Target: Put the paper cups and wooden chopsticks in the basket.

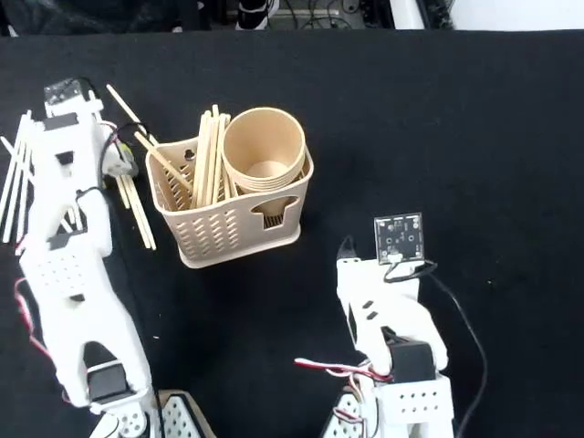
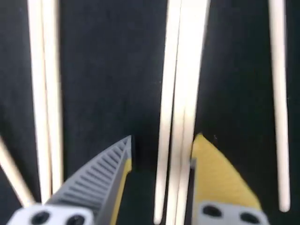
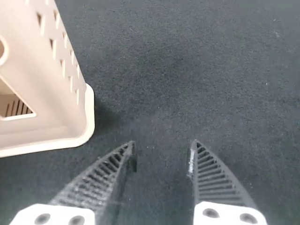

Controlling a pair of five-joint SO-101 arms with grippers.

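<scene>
Left pincer (image 2: 164,137): your jaws are standing open astride chopsticks (image 2: 180,70) lying on the counter (image 2: 108,70) near the basket (image 1: 233,233); closing off-centre, you are risking pinching one and flicking the rest away.

I'm looking at two white arms: the left arm (image 1: 68,274) is trailing a red wire (image 1: 25,315), the right arm (image 1: 392,328) a black cable (image 1: 465,328). The left gripper (image 2: 164,137) is showing grey and yellow fingers (image 2: 101,176); the right gripper (image 3: 161,146), black ribbed ones.
</scene>
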